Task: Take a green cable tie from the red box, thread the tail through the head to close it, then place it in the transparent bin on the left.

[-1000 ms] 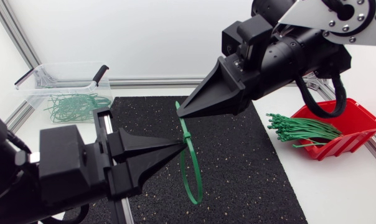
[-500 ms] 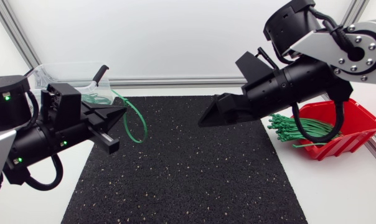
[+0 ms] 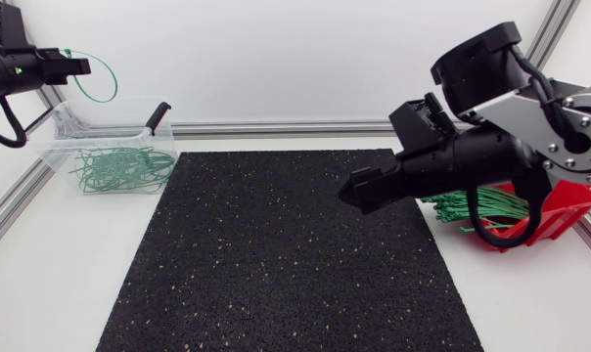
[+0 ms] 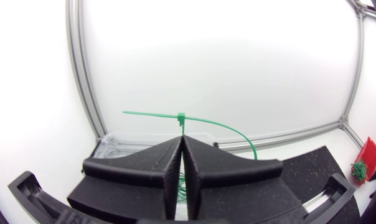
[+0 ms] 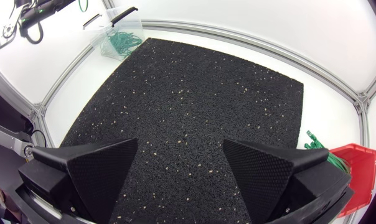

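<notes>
High at the far left, above the transparent bin (image 3: 53, 147), my left gripper (image 3: 84, 66) is shut on a closed green cable tie loop (image 3: 114, 76). In the left wrist view the tie's head (image 4: 181, 117) stands just ahead of the shut fingertips (image 4: 175, 144), and the tail arcs off to one side. The bin holds several looped green ties (image 3: 119, 168). At the right, my right gripper (image 3: 350, 189) hangs over the black mat's (image 3: 276, 254) right part. Its fingers (image 5: 101, 168) are spread wide with nothing between them. The red box (image 3: 562, 200) with green ties (image 3: 477, 205) sits behind it.
The bin has a black-handled clip (image 3: 159, 115) on its right rim. Aluminium frame rails (image 3: 276, 128) run along the back and side edges of the table. White tabletop (image 3: 530, 293) surrounds the mat.
My right gripper let go of the tie, opened and drew back to the right. My left arm carried the closed loop left and upward to above the bin.
</notes>
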Motion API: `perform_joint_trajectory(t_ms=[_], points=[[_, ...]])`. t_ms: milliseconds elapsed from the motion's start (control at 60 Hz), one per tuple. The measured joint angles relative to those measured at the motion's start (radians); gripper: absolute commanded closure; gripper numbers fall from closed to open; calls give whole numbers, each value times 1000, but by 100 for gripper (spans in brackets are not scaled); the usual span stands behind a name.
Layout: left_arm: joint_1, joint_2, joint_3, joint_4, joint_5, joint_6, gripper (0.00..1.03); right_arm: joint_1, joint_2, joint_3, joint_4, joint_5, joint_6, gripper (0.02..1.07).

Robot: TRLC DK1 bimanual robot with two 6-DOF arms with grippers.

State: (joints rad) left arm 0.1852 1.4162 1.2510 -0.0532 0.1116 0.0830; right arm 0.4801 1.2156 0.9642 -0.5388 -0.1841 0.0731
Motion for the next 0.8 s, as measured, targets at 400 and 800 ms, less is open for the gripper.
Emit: perform_joint_trajectory(t_ms=[400,800], points=[[28,412,438,-244,-141,-50,76,23,-108,-88,14,59,-8,6],[-6,489,382,-314,-208,-45,4,-44,-191,-134,13,79,-63,6]])
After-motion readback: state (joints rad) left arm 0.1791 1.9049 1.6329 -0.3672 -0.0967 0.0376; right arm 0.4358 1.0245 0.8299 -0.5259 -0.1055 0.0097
